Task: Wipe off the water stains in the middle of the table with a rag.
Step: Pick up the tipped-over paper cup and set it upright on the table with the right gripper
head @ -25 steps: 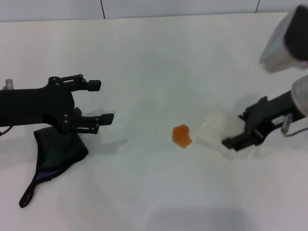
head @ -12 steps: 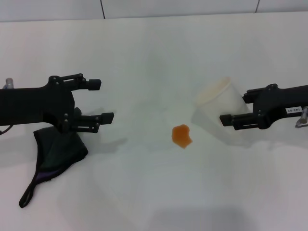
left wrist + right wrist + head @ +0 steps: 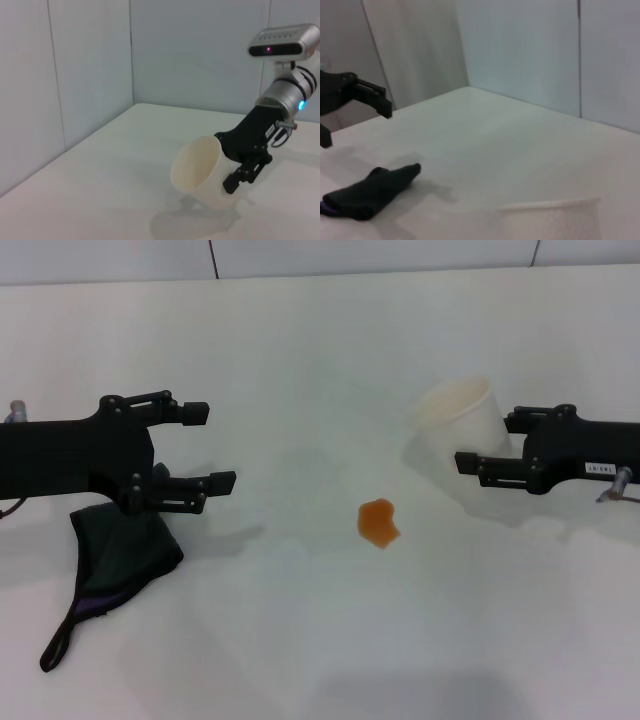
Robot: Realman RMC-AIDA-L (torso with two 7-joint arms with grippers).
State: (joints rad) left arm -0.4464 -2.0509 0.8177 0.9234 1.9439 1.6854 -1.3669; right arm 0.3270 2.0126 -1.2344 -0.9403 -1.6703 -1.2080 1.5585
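Observation:
The orange-amber water stain (image 3: pixel 379 523) lies on the white table (image 3: pixel 300 340) near its middle. The black rag (image 3: pixel 120 555) with a purple edge and loop strap lies at the left, just under my left arm; it also shows in the right wrist view (image 3: pixel 367 192). My left gripper (image 3: pixel 212 447) is open and empty, above and beside the rag, left of the stain. My right gripper (image 3: pixel 487 440) is part open around a white paper cup (image 3: pixel 462 418), holding it tilted above the table, right of and behind the stain. The cup also shows in the left wrist view (image 3: pixel 197 172).
A grey wall with panel seams (image 3: pixel 214 255) runs along the table's far edge. The cup's shadow (image 3: pixel 440 475) falls on the table right of the stain.
My right gripper has swung the cup away from the stain, back and up, turning its mouth more upward. The left arm, the rag and the stain have not moved.

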